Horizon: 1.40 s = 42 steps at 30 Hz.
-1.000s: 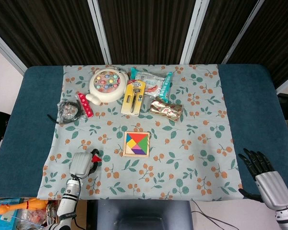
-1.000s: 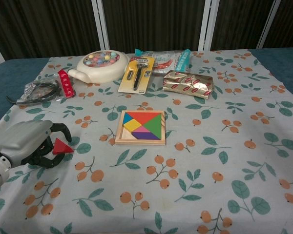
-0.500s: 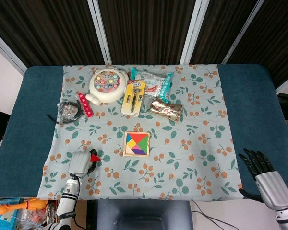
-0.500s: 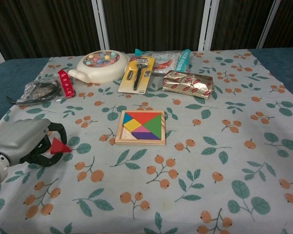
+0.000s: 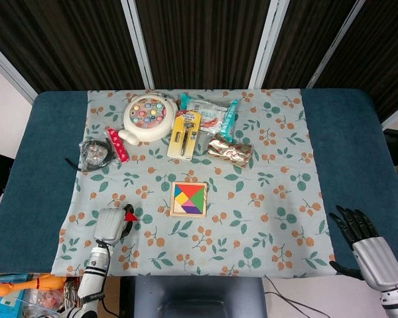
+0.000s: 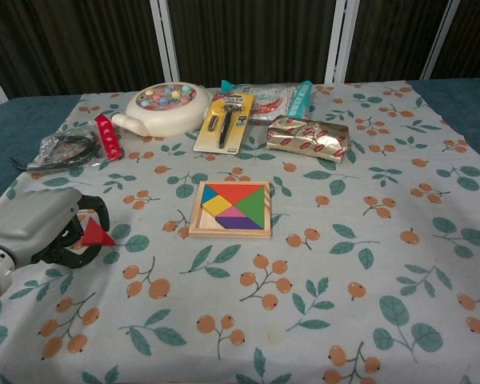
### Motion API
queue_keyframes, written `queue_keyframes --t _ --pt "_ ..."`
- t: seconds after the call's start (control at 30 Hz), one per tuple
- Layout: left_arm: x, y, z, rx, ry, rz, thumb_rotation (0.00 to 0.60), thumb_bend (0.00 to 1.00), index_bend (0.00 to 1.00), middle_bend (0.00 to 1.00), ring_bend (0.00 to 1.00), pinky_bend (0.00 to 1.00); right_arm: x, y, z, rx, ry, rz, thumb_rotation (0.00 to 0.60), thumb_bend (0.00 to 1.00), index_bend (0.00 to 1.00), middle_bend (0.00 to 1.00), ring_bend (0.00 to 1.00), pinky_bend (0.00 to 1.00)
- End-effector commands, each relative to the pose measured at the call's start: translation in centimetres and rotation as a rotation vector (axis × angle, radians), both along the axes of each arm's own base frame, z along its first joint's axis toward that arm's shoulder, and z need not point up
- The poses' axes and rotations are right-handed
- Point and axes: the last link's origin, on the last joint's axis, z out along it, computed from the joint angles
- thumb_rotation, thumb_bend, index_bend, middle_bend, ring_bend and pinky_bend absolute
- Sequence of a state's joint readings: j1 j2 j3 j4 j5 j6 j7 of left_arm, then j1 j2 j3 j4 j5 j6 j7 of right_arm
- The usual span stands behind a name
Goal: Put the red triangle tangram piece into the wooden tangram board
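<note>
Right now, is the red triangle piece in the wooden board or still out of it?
Out. The left hand holds the red triangle piece above the cloth, well apart from the wooden tangram board.

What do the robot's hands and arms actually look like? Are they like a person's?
Roughly. The left hand has a silver-grey shell over its back and black fingers, on a white and grey forearm. The right hand matches: black fingers, a ribbed silver wrist cuff. A black cable shows along the left forearm.
</note>
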<state>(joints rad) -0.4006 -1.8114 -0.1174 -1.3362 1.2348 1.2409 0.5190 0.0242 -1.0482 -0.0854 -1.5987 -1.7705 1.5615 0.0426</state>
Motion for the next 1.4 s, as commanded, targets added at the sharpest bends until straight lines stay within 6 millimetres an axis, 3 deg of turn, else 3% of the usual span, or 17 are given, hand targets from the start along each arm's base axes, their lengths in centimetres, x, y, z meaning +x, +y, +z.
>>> queue_keyframes --t 0.03,0.33,0.6,0.8,1.4 --pt "1.3 0.3 0.1 -0.002 -0.032 -0.027 0.6 0.4 0.68 1.0 1.0 1.0 0.0 0.0 0.0 0.002 -0.001 0.002 0.6 0.15 0.0 0.0 0.0 0.0" --pt "6.2 1.6 0.1 0.002 -0.086 -0.076 0.6 0.4 0.67 1.0 1.0 1.0 0.0 0.2 0.3 0.005 -0.012 0.006 0.6 0.15 0.0 0.0 0.0 0.0" --pt "9.2 2.1 -1.8 -0.02 -0.059 -0.108 0.6 0.4 0.66 1.0 1.0 1.0 0.0 0.5 0.6 0.013 -0.026 0.019 0.6 0.15 0.0 0.0 0.0 0.0" --pt "10.1 2.6 -3.5 -0.034 -0.02 -0.112 0.6 0.4 0.66 1.0 1.0 1.0 -0.1 0.6 0.8 0.019 -0.033 0.027 0.6 0.15 0.0 0.0 0.0 0.0" --pt "11.3 3.5 -5.2 -0.023 0.02 -0.116 0.6 0.4 0.66 1.0 1.0 1.0 -0.1 1.1 1.1 0.032 -0.05 0.051 0.6 0.15 0.0 0.0 0.0 0.0"
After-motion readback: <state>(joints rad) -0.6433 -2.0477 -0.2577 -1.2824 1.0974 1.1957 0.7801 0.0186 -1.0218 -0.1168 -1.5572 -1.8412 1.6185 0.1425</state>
